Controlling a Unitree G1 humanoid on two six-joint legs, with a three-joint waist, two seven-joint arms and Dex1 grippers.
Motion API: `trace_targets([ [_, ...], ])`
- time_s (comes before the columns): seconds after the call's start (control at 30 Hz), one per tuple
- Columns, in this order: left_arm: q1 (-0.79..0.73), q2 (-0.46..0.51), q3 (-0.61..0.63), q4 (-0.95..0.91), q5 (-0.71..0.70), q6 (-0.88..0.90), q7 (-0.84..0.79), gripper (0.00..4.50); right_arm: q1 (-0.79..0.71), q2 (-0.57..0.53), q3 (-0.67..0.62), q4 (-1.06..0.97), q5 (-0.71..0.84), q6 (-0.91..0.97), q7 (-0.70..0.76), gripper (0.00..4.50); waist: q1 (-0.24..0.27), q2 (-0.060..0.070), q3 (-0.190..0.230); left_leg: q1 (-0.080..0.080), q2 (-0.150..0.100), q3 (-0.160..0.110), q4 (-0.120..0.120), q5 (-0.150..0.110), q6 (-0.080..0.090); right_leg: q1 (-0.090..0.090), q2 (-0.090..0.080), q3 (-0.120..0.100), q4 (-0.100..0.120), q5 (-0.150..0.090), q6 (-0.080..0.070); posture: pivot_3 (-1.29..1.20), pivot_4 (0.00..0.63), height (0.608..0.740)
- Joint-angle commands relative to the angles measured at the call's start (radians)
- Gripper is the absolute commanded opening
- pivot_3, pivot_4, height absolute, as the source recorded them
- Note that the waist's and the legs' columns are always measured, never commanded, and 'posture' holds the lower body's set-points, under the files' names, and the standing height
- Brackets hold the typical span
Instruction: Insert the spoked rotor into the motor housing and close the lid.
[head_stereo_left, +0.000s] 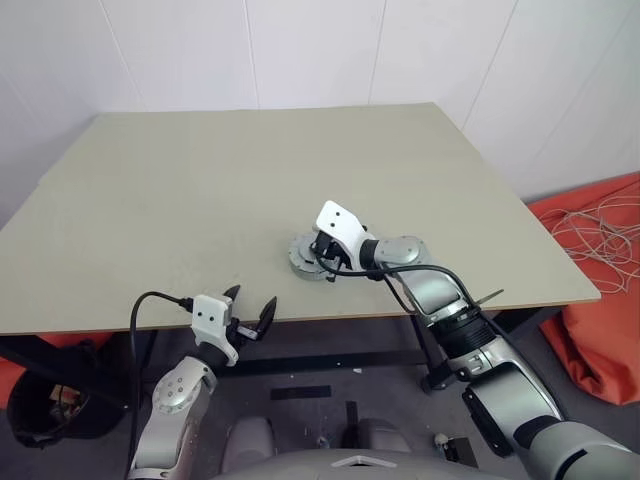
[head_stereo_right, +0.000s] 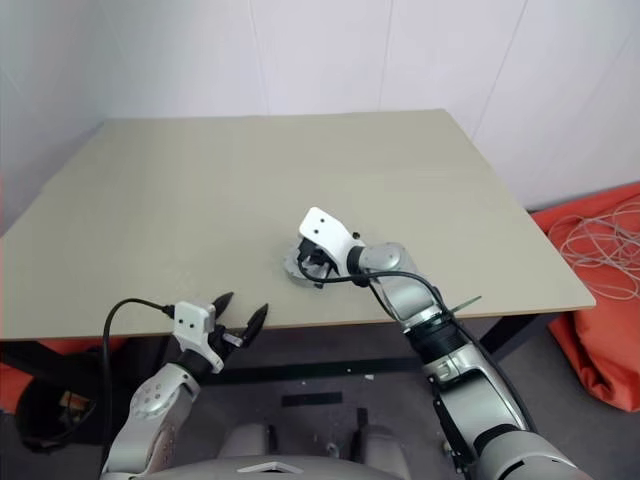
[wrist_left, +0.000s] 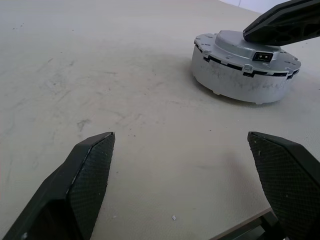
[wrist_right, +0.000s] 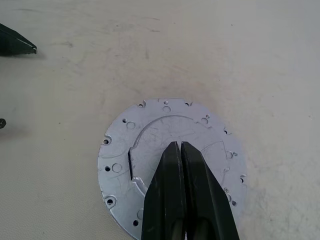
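Lid (wrist_right: 172, 165): grey notched disc seated flat on top of the round grey motor housing (wrist_left: 240, 82), directly under the right pincer's tips; rotor is not visible, judged already inside.
Right pincer (wrist_right: 179, 146): clenched, fingers pressed together with nothing between them, tips resting on or just above the lid's middle.
Left pincer (head_stereo_left: 250, 312): released, fingers spread wide, grasping nothing, hovering at the near table (head_stereo_left: 200, 200) edge, well apart from the housing, which lies ahead of it.
Step in hand: judged to be pressing the lid home.
How to do it well: push straight down at the lid's centre so it does not tip; keep notches matched to the housing rim; steady the housing with the left pincer if it slides.
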Motion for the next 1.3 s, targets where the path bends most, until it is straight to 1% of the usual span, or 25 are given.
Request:
trace_targets([
  [0.03, -0.002, 0.003, -0.001, -0.008, -0.004, -0.016, -0.010, 4.50, 0.016, 0.001, -0.003, 0.033, 0.001, 0.010, -0.009, 0.03, 0.000, 0.000, 0.000, 0.001, 0.000, 0.000, 0.000, 0.000, 0.000, 0.001, 0.000, 0.000, 0.000, 0.000, 0.000, 0.00, 0.000, 0.740],
  [0.17, -0.003, 0.001, -0.006, -0.011, 0.000, -0.014, -0.007, 4.50, 0.020, -0.001, 0.003, 0.041, 0.000, 0.008, -0.011, 0.03, 0.000, 0.000, 0.000, 0.003, 0.000, 0.000, 0.000, 0.000, 0.000, 0.003, 0.000, 0.000, 0.000, -0.003, 0.006, 0.00, 0.000, 0.740],
  [0.37, 0.004, -0.003, -0.015, -0.025, 0.006, -0.009, 0.000, 4.50, 0.023, -0.040, 0.002, 0.016, 0.017, 0.038, 0.039, 0.03, 0.001, 0.000, 0.000, 0.005, 0.000, -0.001, -0.001, 0.000, 0.000, 0.004, -0.001, 0.001, 0.000, -0.004, 0.007, 0.00, 0.000, 0.740],
  [0.47, 0.008, -0.005, -0.019, -0.033, 0.006, -0.006, 0.002, 4.50, 0.010, -0.039, -0.054, -0.044, 0.098, 0.113, 0.077, 0.03, 0.001, 0.000, 0.000, 0.006, -0.001, -0.001, -0.001, 0.000, 0.000, 0.005, -0.001, 0.001, 0.000, -0.004, 0.007, 0.00, 0.000, 0.740],
  [0.57, 0.010, -0.007, -0.022, -0.040, 0.006, -0.002, 0.005, 4.50, -0.038, -0.015, -0.121, -0.064, 0.168, 0.171, 0.070, 0.03, 0.000, 0.000, 0.000, 0.006, -0.001, -0.001, -0.001, 0.000, 0.000, 0.005, -0.001, 0.001, 0.000, -0.004, 0.007, 0.00, 0.000, 0.740],
  [0.67, 0.009, -0.009, -0.025, -0.048, 0.006, 0.004, 0.009, 4.50, -0.073, -0.004, -0.143, -0.062, 0.194, 0.183, 0.069, 0.03, 0.000, 0.001, 0.000, 0.005, 0.000, -0.001, -0.002, 0.000, 0.000, 0.003, -0.001, 0.001, 0.000, -0.003, 0.005, 0.00, 0.000, 0.740],
  [0.7, 0.009, -0.009, -0.026, -0.050, 0.006, 0.007, 0.011, 4.50, -0.078, -0.002, -0.141, -0.061, 0.197, 0.184, 0.071, 0.41, 0.000, 0.001, 0.000, 0.004, 0.000, -0.001, -0.002, 0.000, 0.000, 0.002, -0.001, 0.001, 0.000, -0.001, 0.002, 0.00, 0.000, 0.740],
  [0.73, 0.008, -0.009, -0.027, -0.053, 0.005, 0.009, 0.013, 4.50, -0.081, 0.001, -0.137, -0.060, 0.198, 0.183, 0.071, 0.63, 0.000, 0.001, 0.000, 0.003, 0.000, -0.001, -0.002, 0.000, 0.000, 0.001, -0.001, 0.001, 0.000, -0.001, 0.001, 0.00, 0.000, 0.740],
  [0.8, 0.007, -0.009, -0.028, -0.057, 0.005, 0.013, 0.016, 4.50, -0.083, 0.010, -0.129, -0.056, 0.199, 0.183, 0.066, 1.25, 0.001, 0.001, 0.000, 0.002, 0.000, -0.001, -0.002, 0.000, 0.000, 0.001, -0.001, 0.001, -0.001, -0.001, 0.001, 0.00, 0.000, 0.740],
  [0.93, 0.006, -0.009, -0.027, -0.068, 0.004, 0.024, 0.021, 4.50, -0.086, 0.027, -0.108, -0.037, 0.200, 0.168, 0.082, 2.67, 0.001, 0.001, 0.000, -0.002, -0.001, 0.000, -0.002, 0.000, 0.000, -0.003, -0.001, 0.001, -0.001, 0.000, 0.000, 0.00, 0.000, 0.740],
  [1.1, 0.005, -0.006, -0.022, -0.075, 0.000, 0.034, 0.022, 4.50, -0.103, 0.035, -0.095, 0.024, 0.192, 0.137, 0.111, 4.48, 0.000, 0.001, 0.000, -0.001, -0.001, 0.000, -0.002, 0.000, 0.000, -0.002, -0.001, 0.001, -0.001, 0.000, 0.000, 0.00, 0.000, 0.740],
  [1.3, 0.007, -0.005, -0.020, -0.082, 0.000, 0.037, 0.028, 4.50, -0.133, 0.025, -0.086, 0.114, 0.180, 0.083, 0.149, 4.48, 0.000, 0.001, 0.000, -0.002, 0.000, 0.000, -0.002, 0.000, 0.000, -0.003, -0.001, 0.001, -0.001, 0.000, 0.000, 0.00, 0.000, 0.740],
])
